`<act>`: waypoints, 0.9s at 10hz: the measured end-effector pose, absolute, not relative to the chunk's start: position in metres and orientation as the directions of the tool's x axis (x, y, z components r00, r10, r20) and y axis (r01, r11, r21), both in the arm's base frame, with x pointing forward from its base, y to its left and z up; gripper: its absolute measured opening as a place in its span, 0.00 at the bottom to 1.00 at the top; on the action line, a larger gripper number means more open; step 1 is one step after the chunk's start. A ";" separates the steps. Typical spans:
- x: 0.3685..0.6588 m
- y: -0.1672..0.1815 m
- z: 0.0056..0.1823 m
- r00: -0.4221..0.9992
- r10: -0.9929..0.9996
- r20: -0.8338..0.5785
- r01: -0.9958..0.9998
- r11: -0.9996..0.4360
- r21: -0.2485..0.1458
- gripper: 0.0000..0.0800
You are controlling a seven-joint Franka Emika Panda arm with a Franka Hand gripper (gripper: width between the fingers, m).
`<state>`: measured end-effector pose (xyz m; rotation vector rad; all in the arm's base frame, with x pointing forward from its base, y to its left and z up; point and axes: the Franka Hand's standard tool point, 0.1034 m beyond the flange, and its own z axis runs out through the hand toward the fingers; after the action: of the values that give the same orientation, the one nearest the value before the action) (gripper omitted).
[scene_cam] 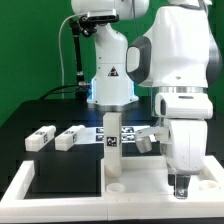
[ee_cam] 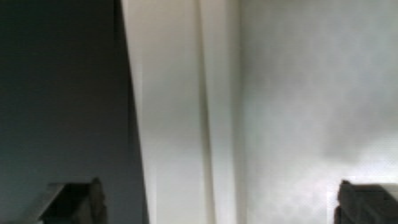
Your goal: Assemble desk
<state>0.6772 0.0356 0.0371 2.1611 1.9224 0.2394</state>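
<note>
While the arm bends down at the exterior view's right, its gripper (scene_cam: 181, 186) hangs low over the near right part of the tabletop (scene_cam: 135, 182), which lies flat on the black table (scene_cam: 60, 170) at the near side. In the wrist view the 2 dark fingertips (ee_cam: 75, 206) stand wide apart with nothing between them, so the gripper is opened and holds no part. Below them only the white face of the tabletop and its raised rim (ee_cam: 169, 110) are seen, with the dark table beside the rim. Whether the fingertips touch the panel cannot be told. At the far left corner of the tabletop 1 leg (scene_cam: 113, 152) stands upright, and it carries a black-and-white tag on its upper half. A 2nd leg (scene_cam: 42, 137) and a 3rd leg (scene_cam: 70, 139) lie on the black table more to the exterior view's left, side by side but apart. A 4th leg (scene_cam: 150, 137) lies behind the tabletop, just beside the arm and partly hidden by it. The white robot base (scene_cam: 108, 80) stands at the far middle.
</note>
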 end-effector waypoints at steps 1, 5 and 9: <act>0.680 0.031 0.053 0.129 0.991 -0.040 0.950 -0.112 0.290 0.81; 0.679 -0.012 0.122 0.207 0.976 -0.061 0.937 -0.180 0.301 0.81; 0.676 -0.013 0.118 0.434 0.901 0.016 0.858 -0.419 0.298 0.81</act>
<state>0.6763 -0.0125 0.1180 2.4435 1.5307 0.2534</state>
